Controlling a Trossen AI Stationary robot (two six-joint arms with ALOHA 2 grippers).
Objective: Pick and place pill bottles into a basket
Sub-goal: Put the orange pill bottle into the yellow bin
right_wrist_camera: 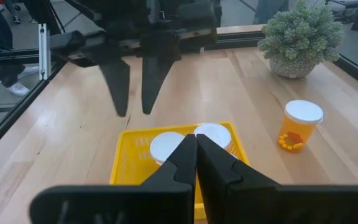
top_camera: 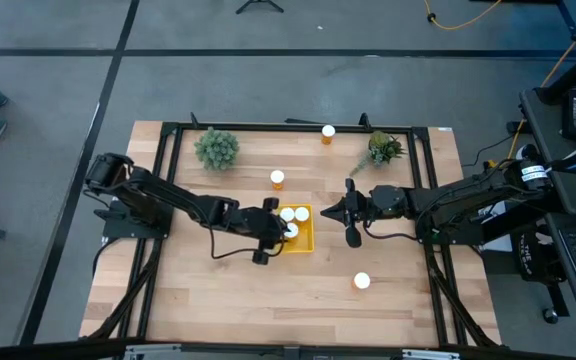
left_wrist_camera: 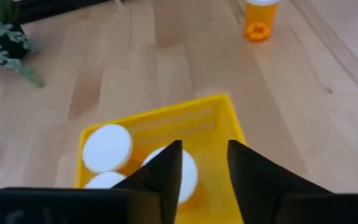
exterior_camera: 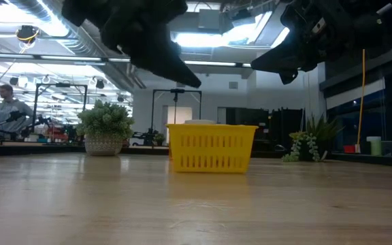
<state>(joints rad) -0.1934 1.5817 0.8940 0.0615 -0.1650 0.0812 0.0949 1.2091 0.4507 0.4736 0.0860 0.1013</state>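
Observation:
The yellow basket point(top_camera: 303, 240) stands mid-table and holds three pill bottles point(top_camera: 301, 213), seen as white caps point(left_wrist_camera: 107, 147). My left gripper point(left_wrist_camera: 204, 149) hangs open and empty above the basket's left part point(top_camera: 278, 226). In the right wrist view its fingers point(right_wrist_camera: 135, 112) point down. My right gripper point(right_wrist_camera: 196, 138) is shut and empty, just right of the basket point(top_camera: 324, 213) and above the table. Three more bottles stand on their bases on the table: one behind the basket point(top_camera: 277, 179), one at the far edge point(top_camera: 328, 132), one near right point(top_camera: 362, 281).
A round green plant point(top_camera: 216, 148) stands far left and a trailing plant point(top_camera: 383, 150) far right. A black frame point(top_camera: 268, 127) runs around the table's edges. Bare wood lies along the near side point(top_camera: 218, 300). A person point(exterior_camera: 9, 109) sits in the room beyond.

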